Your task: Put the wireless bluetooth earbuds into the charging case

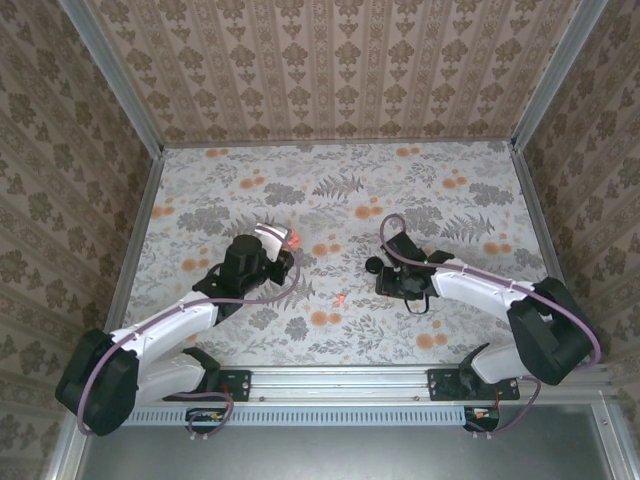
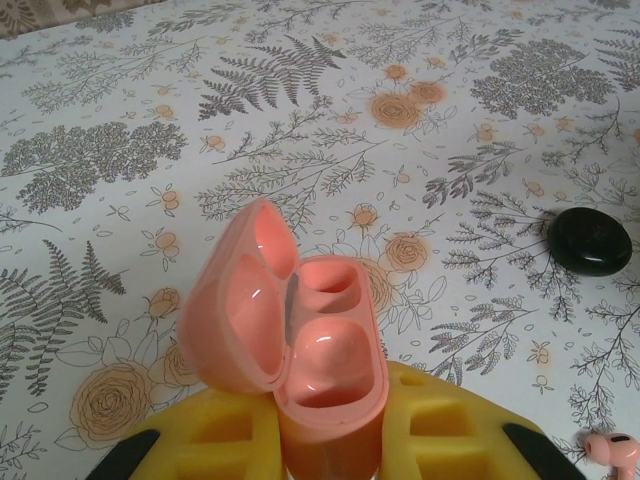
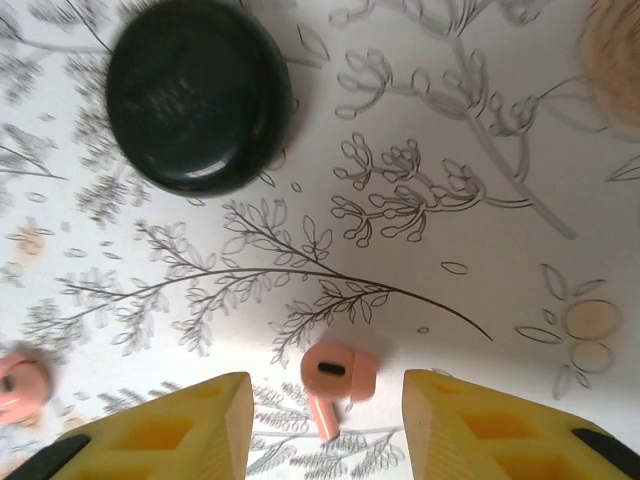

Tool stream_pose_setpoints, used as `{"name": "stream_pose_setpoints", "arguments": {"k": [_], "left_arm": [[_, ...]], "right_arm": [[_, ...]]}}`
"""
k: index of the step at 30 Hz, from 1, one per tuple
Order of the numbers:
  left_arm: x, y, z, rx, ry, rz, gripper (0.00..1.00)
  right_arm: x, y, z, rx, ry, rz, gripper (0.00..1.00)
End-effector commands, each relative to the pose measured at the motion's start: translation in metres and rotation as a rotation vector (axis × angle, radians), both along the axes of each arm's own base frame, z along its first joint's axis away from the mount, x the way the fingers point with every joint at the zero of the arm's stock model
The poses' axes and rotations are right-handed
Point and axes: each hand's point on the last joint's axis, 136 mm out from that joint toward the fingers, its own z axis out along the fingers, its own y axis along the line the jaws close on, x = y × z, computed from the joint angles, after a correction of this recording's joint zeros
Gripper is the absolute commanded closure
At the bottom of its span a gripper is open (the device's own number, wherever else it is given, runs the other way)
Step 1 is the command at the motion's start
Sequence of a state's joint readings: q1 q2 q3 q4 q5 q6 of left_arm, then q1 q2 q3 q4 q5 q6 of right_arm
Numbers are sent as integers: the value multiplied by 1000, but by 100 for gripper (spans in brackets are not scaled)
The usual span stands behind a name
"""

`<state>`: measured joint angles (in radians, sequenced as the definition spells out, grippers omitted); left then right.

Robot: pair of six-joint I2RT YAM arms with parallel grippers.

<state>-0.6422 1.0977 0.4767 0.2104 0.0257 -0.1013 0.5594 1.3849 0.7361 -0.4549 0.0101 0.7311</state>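
The charging case (image 2: 330, 350) is salmon-pink and stands upright with its lid (image 2: 240, 300) swung open to the left; both wells look empty. My left gripper (image 2: 325, 455) is shut on the case's lower body, and from above it shows at the left gripper (image 1: 287, 252) with the case (image 1: 293, 240). The earbuds here are pink. One earbud (image 3: 338, 375) lies on the cloth between the yellow fingers (image 3: 190, 425) of my right gripper (image 3: 325, 420), which is open and clear of it on both sides. The other earbud (image 3: 18, 385) lies further left, loose on the table (image 1: 340, 298).
A round black disc (image 3: 198, 95) rests just beyond the right gripper (image 1: 392, 283), seen from above as the disc (image 1: 373, 265). The floral tablecloth (image 1: 330, 190) is bounded by patterned walls and metal rails (image 1: 140, 250) on three sides.
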Motion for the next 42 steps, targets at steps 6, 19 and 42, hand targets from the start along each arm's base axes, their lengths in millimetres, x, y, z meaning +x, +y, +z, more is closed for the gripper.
{"name": "stream_pose_setpoints", "arguments": {"k": [6, 19, 42], "left_arm": [[0, -2, 17, -14, -38, -1, 84], [1, -7, 17, -10, -42, -16, 84], [-1, -4, 14, 6, -29, -4, 84]], "right_arm": [[-11, -30, 50, 65, 151, -74, 56], [-2, -15, 21, 68, 338, -7, 50], [-1, 11, -24, 125, 455, 39, 59]]}}
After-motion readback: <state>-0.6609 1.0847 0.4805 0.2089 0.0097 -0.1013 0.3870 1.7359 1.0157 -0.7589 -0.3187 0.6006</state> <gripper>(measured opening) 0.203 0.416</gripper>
